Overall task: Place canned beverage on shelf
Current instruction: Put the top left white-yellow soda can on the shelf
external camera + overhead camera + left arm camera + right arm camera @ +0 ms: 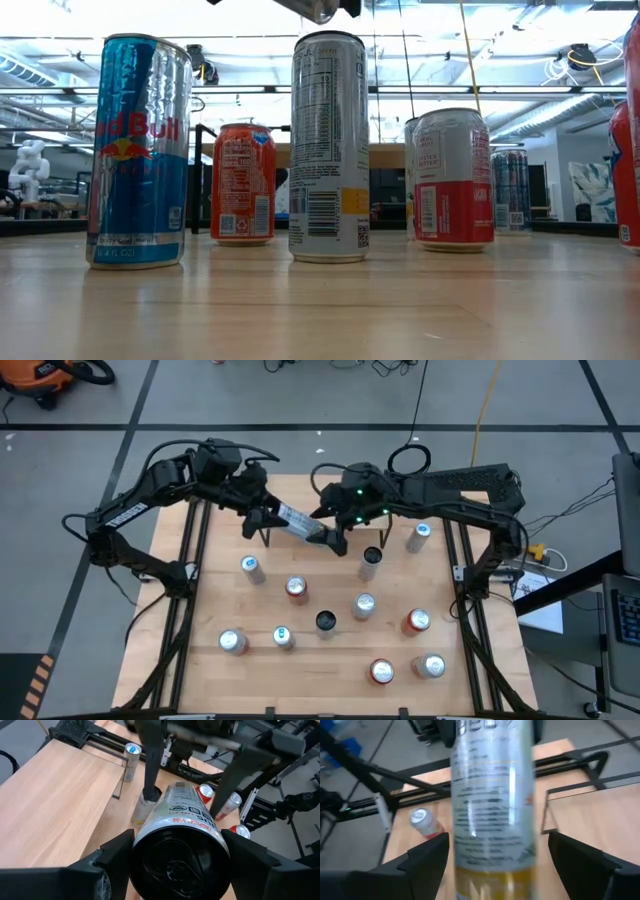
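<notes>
Now the left gripper holds a can sideways in the air near the table's far edge, above the shelf. At the can's other end, the right gripper stands open, its fingers apart from the can.

scattered cans crowd tabletop, left strip free

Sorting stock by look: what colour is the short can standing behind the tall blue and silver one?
Orange-red with white print, the short can; clearest in the low view.

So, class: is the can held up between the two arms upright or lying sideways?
Sideways. The can lies near level above the table, one end in the left gripper, the other at the right gripper.
</notes>
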Action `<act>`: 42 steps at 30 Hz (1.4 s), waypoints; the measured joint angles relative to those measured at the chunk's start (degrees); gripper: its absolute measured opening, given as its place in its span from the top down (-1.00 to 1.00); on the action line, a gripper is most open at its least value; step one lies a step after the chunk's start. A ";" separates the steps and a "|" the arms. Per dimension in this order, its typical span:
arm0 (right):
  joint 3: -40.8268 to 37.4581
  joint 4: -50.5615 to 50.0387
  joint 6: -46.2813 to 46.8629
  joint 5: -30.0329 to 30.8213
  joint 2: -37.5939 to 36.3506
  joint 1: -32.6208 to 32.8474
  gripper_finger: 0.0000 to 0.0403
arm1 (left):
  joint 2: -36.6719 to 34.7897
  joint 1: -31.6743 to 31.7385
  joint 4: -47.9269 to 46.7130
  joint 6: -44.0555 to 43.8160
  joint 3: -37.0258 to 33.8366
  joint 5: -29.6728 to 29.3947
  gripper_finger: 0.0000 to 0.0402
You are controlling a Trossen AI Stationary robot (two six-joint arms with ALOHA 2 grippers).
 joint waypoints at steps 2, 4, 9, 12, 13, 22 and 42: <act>0.48 -0.03 -0.17 -0.06 1.12 0.00 -0.59 | 0.00 0.00 0.03 0.00 0.00 0.00 -0.26; 0.71 0.23 -0.42 -0.11 1.99 0.00 -0.59 | -0.02 0.00 0.01 0.00 0.00 0.00 -0.26; 0.71 0.08 -2.07 -0.21 2.50 0.00 -0.50 | -0.02 0.00 -0.14 -0.02 0.00 -0.01 -0.26; 0.71 0.12 -3.30 -0.23 2.46 0.02 -0.38 | -0.02 0.00 -0.12 -0.02 0.00 -0.24 -0.26; 0.71 0.09 -3.61 -0.23 2.46 0.02 -0.33 | -0.02 0.00 -0.14 0.00 0.00 -0.50 -0.26; 0.71 0.09 -5.05 -0.29 2.46 0.00 -0.10 | -0.12 -0.05 0.01 -1.70 0.00 -3.56 -0.35; 0.64 -1.85 -5.88 1.53 -1.52 -1.74 -0.15 | -0.35 0.09 9.13 -15.57 0.04 -7.52 -0.65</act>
